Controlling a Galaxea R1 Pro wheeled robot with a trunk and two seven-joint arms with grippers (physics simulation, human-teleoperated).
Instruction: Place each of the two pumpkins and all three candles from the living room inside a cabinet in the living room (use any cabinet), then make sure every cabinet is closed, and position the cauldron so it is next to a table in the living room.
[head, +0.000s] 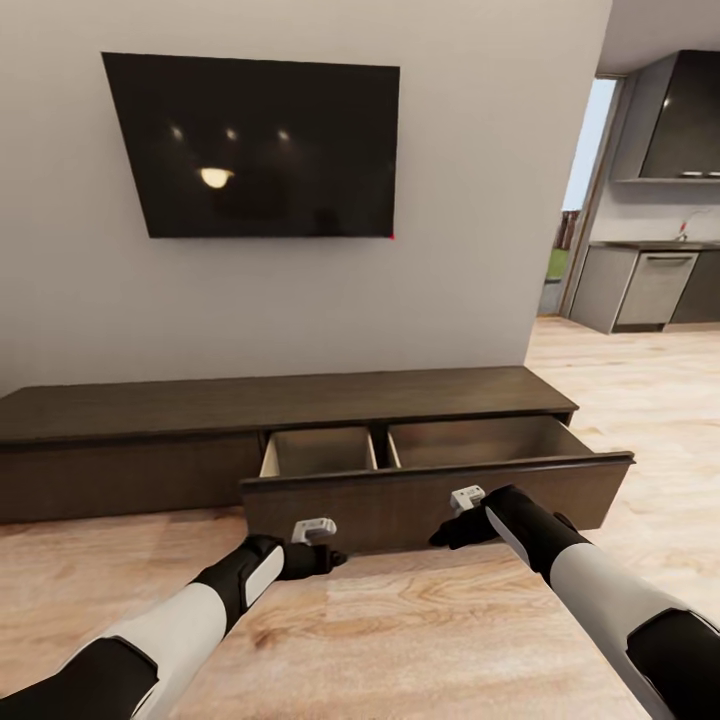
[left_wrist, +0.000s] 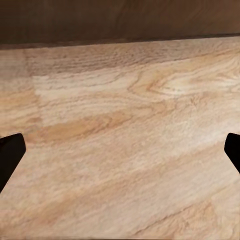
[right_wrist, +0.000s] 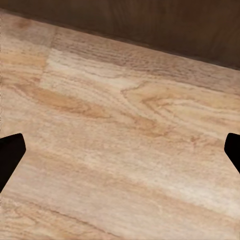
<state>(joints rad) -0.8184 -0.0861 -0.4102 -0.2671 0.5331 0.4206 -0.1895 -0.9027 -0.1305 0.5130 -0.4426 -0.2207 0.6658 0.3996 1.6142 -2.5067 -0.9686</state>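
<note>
The cabinet (head: 300, 410) drawer (head: 440, 470) stands open. Both end effectors, left (head: 322, 545) and right (head: 455, 520), hang spread apart just before its front, above the floor (head: 400, 640).

Long low dark-brown wooden cabinet (head: 150, 440) against a grey wall, its wide drawer (head: 430, 490) pulled open, showing two pale-wood compartments. Left gripper (head: 318, 545) and right gripper (head: 462, 515) are near the drawer front. Black wall-mounted television (head: 255, 145) above.
</note>
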